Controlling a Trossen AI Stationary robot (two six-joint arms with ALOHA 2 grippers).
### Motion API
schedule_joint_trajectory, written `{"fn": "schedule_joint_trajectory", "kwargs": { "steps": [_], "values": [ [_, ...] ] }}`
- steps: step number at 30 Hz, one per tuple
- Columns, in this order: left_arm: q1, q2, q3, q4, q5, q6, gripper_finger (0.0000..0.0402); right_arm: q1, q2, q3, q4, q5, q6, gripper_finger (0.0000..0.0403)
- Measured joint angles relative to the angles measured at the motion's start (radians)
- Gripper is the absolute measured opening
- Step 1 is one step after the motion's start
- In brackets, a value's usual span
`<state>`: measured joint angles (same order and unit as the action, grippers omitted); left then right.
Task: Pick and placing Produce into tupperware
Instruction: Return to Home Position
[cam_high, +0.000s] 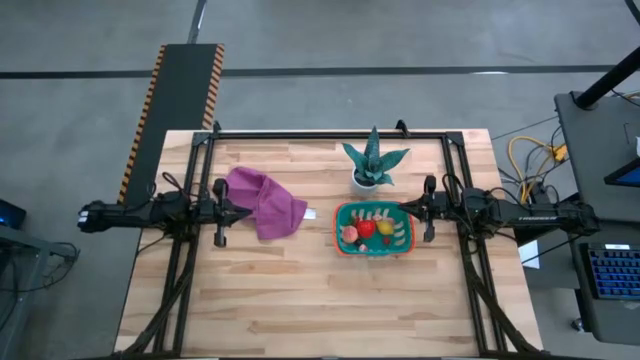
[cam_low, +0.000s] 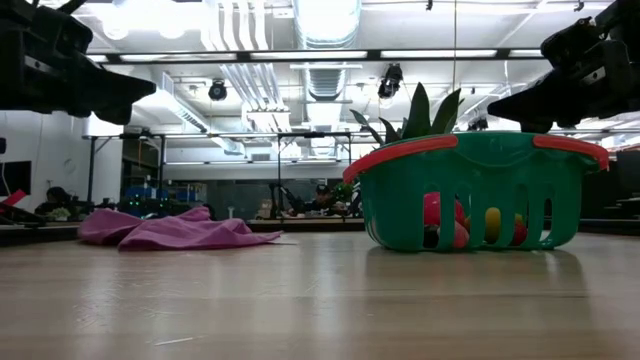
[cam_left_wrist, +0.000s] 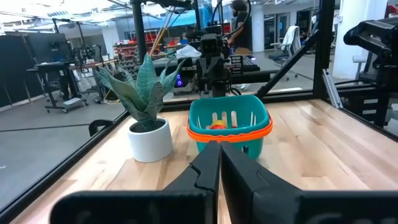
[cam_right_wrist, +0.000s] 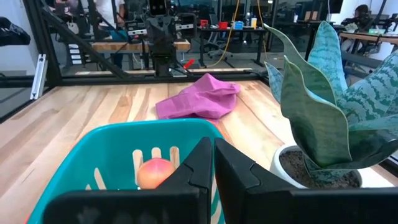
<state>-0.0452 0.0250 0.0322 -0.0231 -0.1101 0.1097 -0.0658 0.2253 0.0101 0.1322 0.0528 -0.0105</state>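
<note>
Fruit (cam_high: 366, 229) all in the tub (cam_high: 338, 222); none left on the desk (cam_high: 300, 300).
Both jaws clenched, empty, parked apart.

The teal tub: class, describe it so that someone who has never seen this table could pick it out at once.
On the wooden table, look to the right half, beside the spiky plant in a white pot. The teal tub stands there. It alone is a slotted container with an orange-red rim and toy fruits inside; the purple cloth to its left lies crumpled.
</note>
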Motion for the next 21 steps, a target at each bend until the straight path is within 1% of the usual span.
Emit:
{"fn": "schedule_joint_trajectory", "kwargs": {
  "steps": [9,14,17,19,21],
  "values": [
    [0.0,0.0,0.0,-0.002,0.0,0.0,0.0,0.0,0.0,0.0,0.0,0.0,0.008,0.0009],
    [0.0,0.0,0.0,-0.002,0.001,-0.002,0.0,0.0,0.0,-0.001,0.031,-0.011,-0.041,0.0009],
    [0.0,0.0,0.0,-0.002,-0.001,-0.002,0.0,0.0,-0.004,-0.001,0.099,-0.075,-0.043,0.0009],
    [0.0,0.0,0.0,-0.003,-0.001,-0.02,0.0,0.0,-0.016,-0.001,0.105,-0.112,-0.037,0.0009],
    [0.0,0.0,0.0,-0.008,-0.001,-0.031,0.0,0.0,-0.017,-0.001,0.092,-0.126,-0.008,0.0009]
  ]
}}
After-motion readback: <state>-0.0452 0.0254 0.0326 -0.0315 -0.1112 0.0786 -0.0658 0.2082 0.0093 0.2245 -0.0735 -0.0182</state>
